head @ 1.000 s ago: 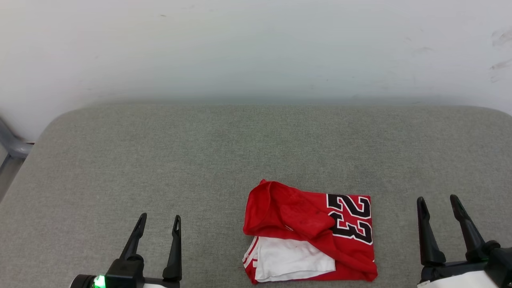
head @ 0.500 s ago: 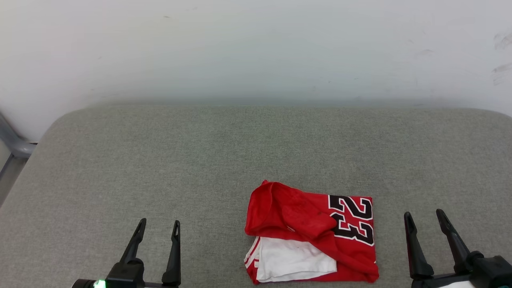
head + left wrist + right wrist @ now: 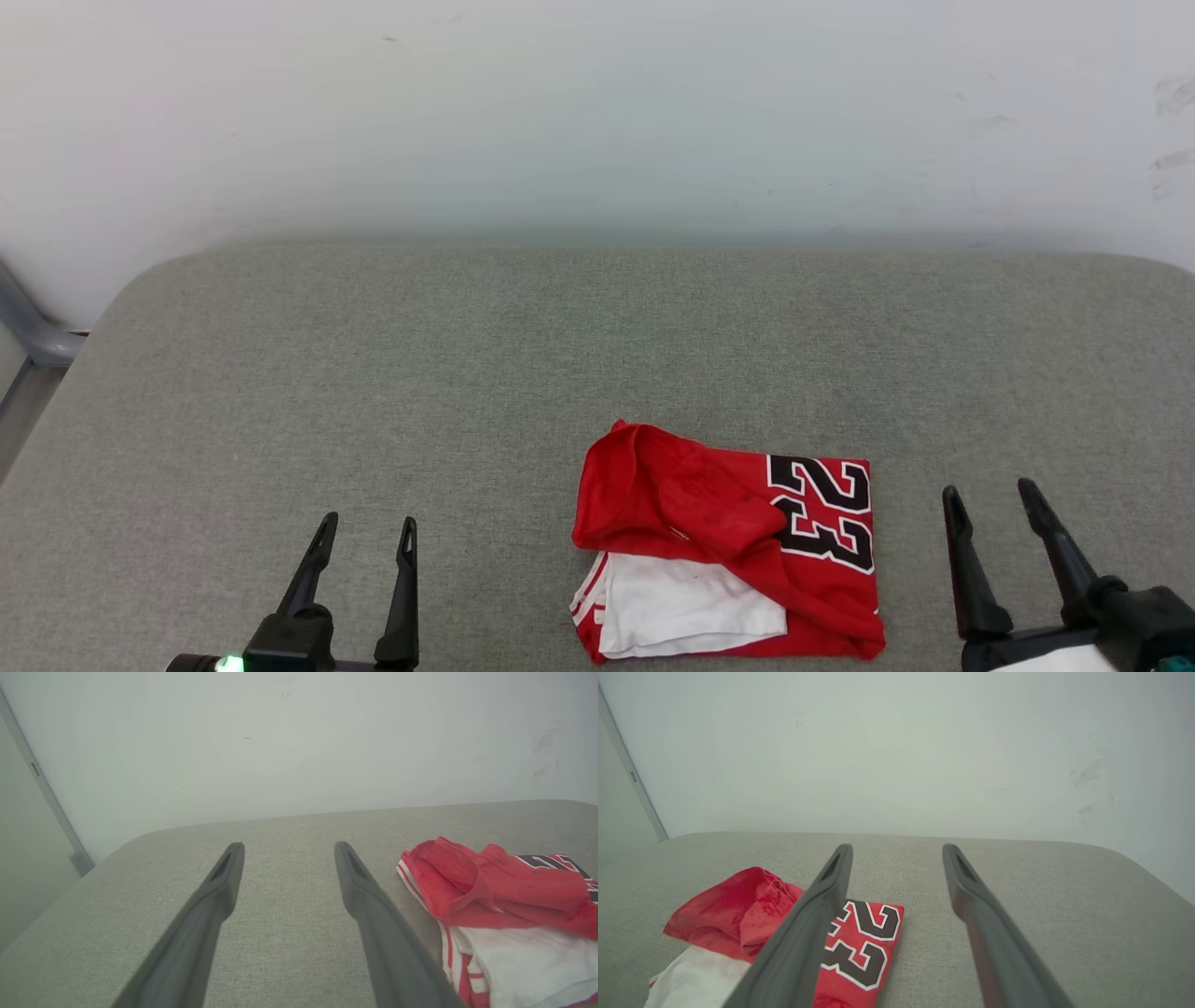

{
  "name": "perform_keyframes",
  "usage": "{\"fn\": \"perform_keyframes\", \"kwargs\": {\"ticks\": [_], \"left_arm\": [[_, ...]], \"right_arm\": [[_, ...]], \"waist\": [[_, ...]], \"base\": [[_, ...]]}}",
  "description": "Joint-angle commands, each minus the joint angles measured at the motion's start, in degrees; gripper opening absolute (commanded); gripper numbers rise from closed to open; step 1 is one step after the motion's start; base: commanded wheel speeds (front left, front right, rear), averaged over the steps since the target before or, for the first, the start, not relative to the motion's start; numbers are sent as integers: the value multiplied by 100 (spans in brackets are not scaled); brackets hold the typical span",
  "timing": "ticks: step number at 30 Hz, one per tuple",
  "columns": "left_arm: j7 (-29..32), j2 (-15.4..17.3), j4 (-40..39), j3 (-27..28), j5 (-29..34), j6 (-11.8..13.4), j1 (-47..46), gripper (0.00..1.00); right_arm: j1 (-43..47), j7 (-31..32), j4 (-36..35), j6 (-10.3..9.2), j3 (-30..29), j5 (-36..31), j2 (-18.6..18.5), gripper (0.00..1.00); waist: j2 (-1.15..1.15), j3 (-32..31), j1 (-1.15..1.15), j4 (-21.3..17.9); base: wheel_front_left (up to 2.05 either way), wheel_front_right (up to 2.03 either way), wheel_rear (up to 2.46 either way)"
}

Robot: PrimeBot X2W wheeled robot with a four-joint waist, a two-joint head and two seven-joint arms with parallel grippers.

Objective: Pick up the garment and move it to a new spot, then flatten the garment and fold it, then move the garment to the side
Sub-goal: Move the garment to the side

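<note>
1. The head view looks forward and down from above at the grey padded surface (image 3: 373,355) and the wall (image 3: 597,112).
2. Both wrist views sit low and close, facing that wall.
3. All three share the garment (image 3: 709,509).

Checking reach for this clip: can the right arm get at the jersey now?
Probably yes: the jersey lies beside the open right end effector on the grey pad, with nothing between them.

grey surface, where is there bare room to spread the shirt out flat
Widest bare stretch: the grey surface between the wall and the garment, running left beyond the left gripper. Tight only at the front right, garment to right gripper.
</note>
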Motion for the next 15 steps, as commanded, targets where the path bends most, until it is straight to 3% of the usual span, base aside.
{"fn": "perform_keyframes", "kwargs": {"ticks": [1, 6, 15], "left_arm": [[-26, 10, 3, 21, -32, -13, 21, 100], [-26, 4, 7, 12, -22, -22, -11, 100], [-26, -8, 29, -49, 5, -39, -85, 100]], "right_arm": [[-186, -9, -89, -5, -72, -60, -96, 100], [-520, -9, -174, -5, -335, 95, -272, 100], [-1605, 299, 9, -5, -480, 1133, -1191, 100]], "waist": [[0, 11, 0, -1], [0, 33, 0, -2], [0, 111, 0, 74]], "base": [[0, 0, 0], [0, 0, 0], [0, 0, 0]]}}
